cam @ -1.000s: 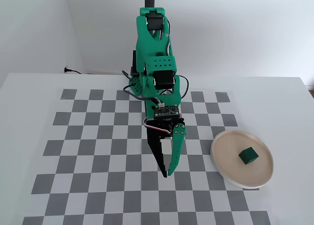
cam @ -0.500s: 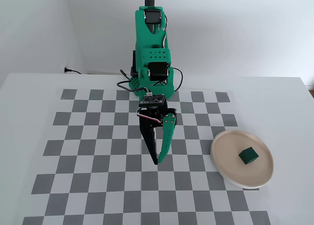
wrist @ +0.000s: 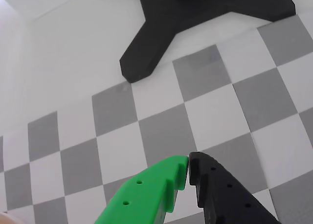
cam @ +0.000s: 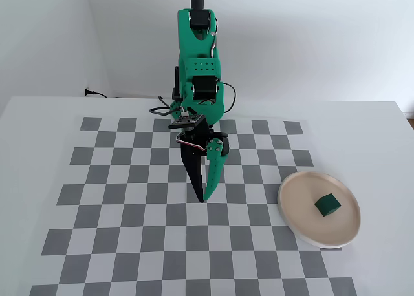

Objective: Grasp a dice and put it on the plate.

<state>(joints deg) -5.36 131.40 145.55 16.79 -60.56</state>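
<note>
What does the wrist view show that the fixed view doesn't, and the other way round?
Only the wrist view shows a black forked stand foot close up. Only the fixed view shows the plate with the dice resting on it, and the green arm. Both show the shut gripper above the checkered mat.

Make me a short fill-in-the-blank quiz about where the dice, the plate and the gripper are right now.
1. The dice lies on the ____.
2. In the fixed view, the plate is to the ____ of the gripper.
3. The gripper's jaws are ____, with nothing between them.
4. The gripper points down over the ____ mat.

Missing words: plate; right; shut; checkered
</note>
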